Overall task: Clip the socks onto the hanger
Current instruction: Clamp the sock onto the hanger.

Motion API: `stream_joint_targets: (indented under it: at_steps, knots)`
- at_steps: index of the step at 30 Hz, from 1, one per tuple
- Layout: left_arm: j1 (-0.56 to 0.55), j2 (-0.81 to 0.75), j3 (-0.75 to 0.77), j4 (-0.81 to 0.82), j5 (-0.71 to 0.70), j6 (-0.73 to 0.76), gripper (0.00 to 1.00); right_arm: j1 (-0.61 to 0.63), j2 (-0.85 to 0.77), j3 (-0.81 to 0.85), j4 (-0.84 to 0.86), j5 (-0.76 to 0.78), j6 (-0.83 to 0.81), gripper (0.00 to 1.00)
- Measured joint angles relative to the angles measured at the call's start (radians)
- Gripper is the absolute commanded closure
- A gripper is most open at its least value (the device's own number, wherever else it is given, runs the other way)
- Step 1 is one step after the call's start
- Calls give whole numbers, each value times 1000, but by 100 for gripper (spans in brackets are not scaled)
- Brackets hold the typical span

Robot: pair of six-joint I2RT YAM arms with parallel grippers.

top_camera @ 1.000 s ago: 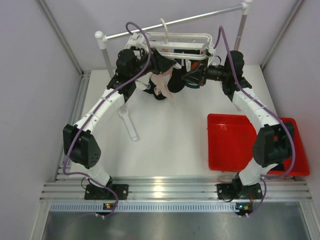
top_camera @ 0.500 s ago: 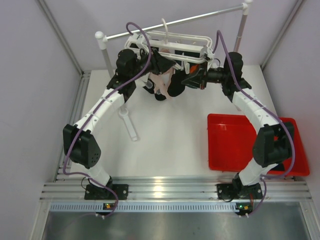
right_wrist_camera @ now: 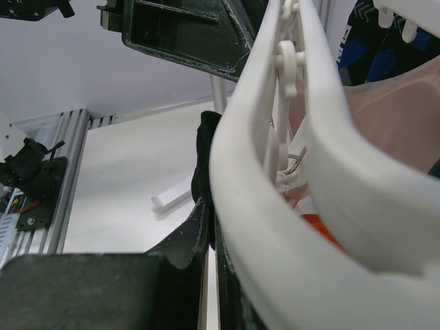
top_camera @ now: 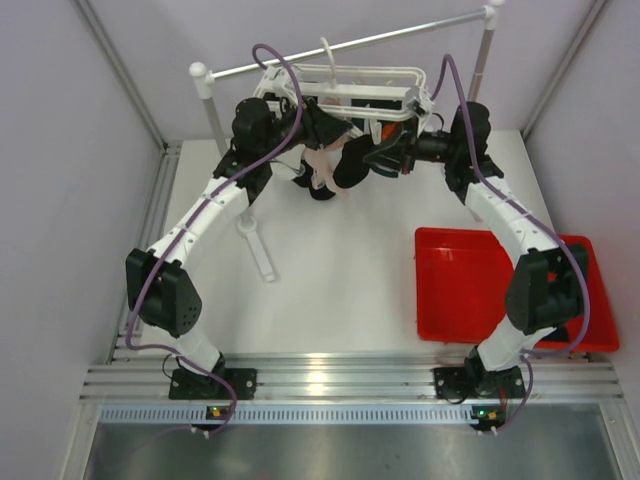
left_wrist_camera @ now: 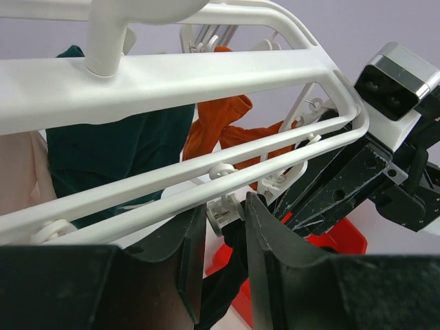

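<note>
The white hanger [top_camera: 340,85] hangs from the grey rail [top_camera: 350,45]. In the left wrist view a dark teal sock [left_wrist_camera: 103,151], an orange sock [left_wrist_camera: 220,124] and a pale pink sock [left_wrist_camera: 17,179] hang from it. My left gripper [top_camera: 335,132] sits under the hanger's near rail, jaws closed on a small white clip [left_wrist_camera: 223,218]. My right gripper [top_camera: 372,158] is shut on a black sock [right_wrist_camera: 206,155] and holds it right at that clip. The black sock [left_wrist_camera: 230,275] hangs down between my left fingers.
A red tray [top_camera: 500,290] lies on the table at the right. A loose white plastic piece [top_camera: 257,250] lies on the table at the left. The rail's white-capped posts [top_camera: 205,95] stand at the back, with walls close on both sides.
My right gripper has edged up with the black sock. The hanger has shifted slightly. The left arm has stayed almost still.
</note>
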Motion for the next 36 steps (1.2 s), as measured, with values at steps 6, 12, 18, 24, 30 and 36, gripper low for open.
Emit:
stream_joint_targets:
  at_steps: [6, 12, 18, 24, 30, 36]
  knots:
    - [0, 0, 0, 3, 3, 0, 100, -2, 3, -1, 28, -3, 36, 100]
    - [0, 0, 0, 5, 6, -4, 100, -8, 13, -43, 147, -39, 143, 100]
    - [0, 0, 0, -5, 8, -3, 100, -8, 10, -141, 281, -16, 245, 100]
    - [-3, 2, 0, -10, -4, 0, 100, 2, -50, -206, 153, 138, 159, 100]
    - [-21, 2, 1, -19, -35, 1, 100, 73, -196, -253, -41, 377, -60, 100]
    - [-42, 2, 13, -43, -59, 6, 100, 158, -303, -330, -123, 620, -275, 100]
